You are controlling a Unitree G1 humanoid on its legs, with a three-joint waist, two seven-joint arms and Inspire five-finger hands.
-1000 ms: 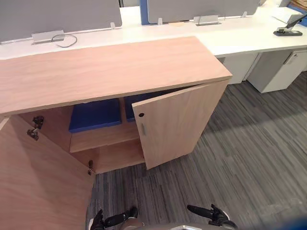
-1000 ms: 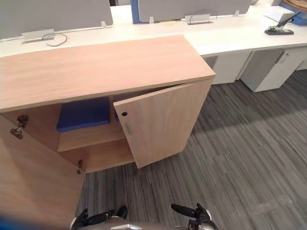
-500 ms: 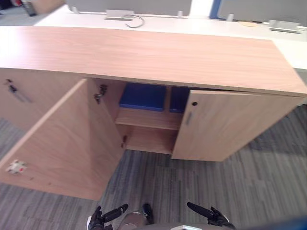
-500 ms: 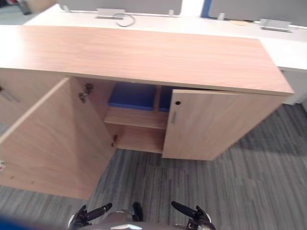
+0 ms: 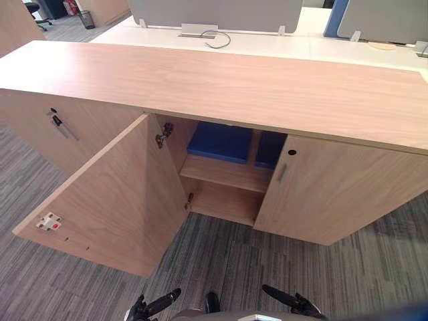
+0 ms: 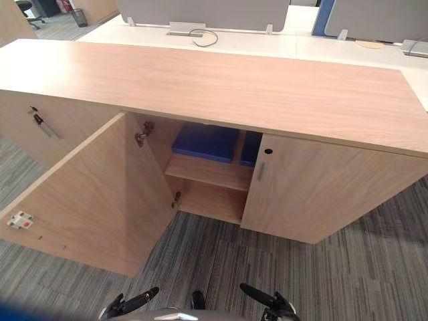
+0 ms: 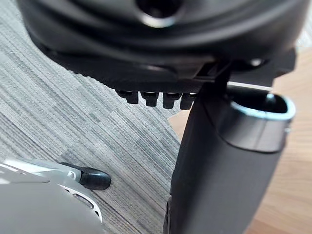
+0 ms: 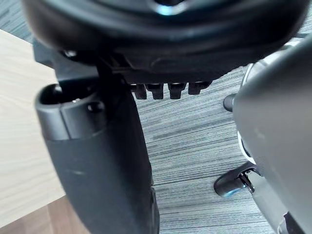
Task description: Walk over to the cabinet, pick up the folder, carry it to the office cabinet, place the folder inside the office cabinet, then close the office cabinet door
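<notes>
Left hand [image 5: 152, 306] sits low at the near edge of the head view, fingers straight and forward, holding nothing. Right hand [image 5: 297, 304] is level with it on the other side, likewise extended and empty. Both are over grey striped carpet [image 5: 221, 261], well apart from the cabinet [image 5: 267, 87].

Cabinet: one long wooden top, three door fronts counted.
- Left door [image 5: 114, 194]: swung wide open towards the camera, with one white latch fitting [image 5: 49, 222] on its inner face.
- Right door [image 5: 334, 194]: nearly closed, with one slim handle and one dark round lock near its free edge.
- Far-left front [image 5: 33, 120]: closed, with a key [image 5: 59, 122] hanging from its lock.
- Two hinges [image 5: 163, 134] are fixed to the inner side wall, one above the other.

Contents: one shelf [image 5: 224, 172] divides the opening into an upper and a lower compartment. One blue folder [image 5: 221, 142] lies flat on the shelf in the upper compartment. A second blue item [image 5: 269, 148] lies just beside it, partly hidden by the right door. It is probably another folder, though the view is too narrow to confirm.

Behind the cabinet stands a white desk [image 5: 267, 45] with two grey screens [image 5: 214, 10] and one looped cable [image 5: 217, 39]
</notes>
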